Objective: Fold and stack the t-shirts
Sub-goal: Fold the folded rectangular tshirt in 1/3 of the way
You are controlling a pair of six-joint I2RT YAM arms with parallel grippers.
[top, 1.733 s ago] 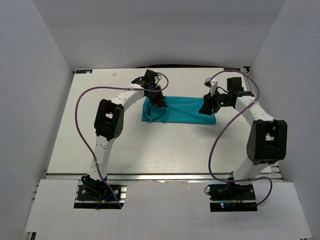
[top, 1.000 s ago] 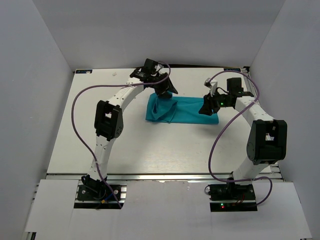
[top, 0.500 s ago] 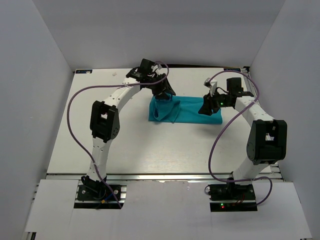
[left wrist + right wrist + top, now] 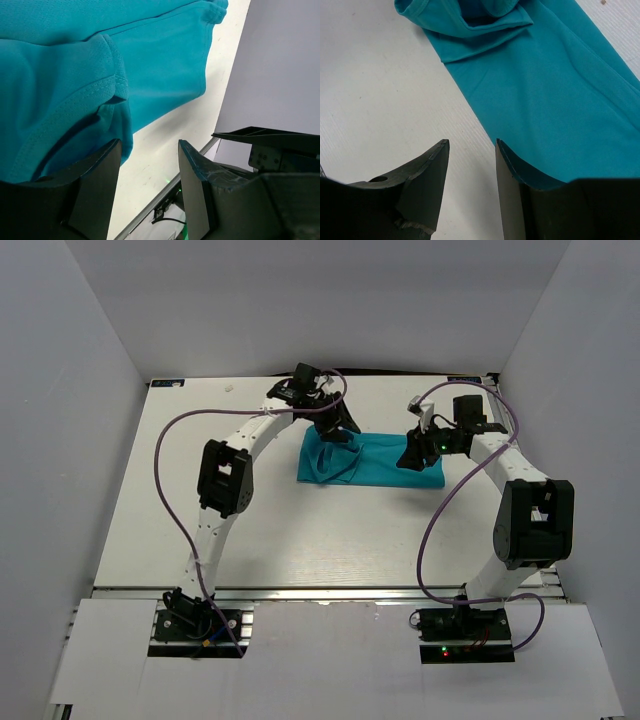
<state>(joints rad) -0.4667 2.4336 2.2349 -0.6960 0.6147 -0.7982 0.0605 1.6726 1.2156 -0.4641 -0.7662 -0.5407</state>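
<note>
As the left pincer [image 4: 343, 430] shifts right, the t-shirt [image 4: 385, 462] stays bunched.

The left hand [image 4: 342, 428] pushed the t-shirt [image 4: 385, 462] rightward.

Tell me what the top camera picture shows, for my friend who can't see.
A teal t-shirt lies in a long strip on a white table, its left end bunched. Two robot arms reach in, the left gripper over the bunched end, the right gripper over the other.

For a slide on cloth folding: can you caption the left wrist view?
Left claw open above the white table, a folded teal t-shirt bunched beside it.
</note>
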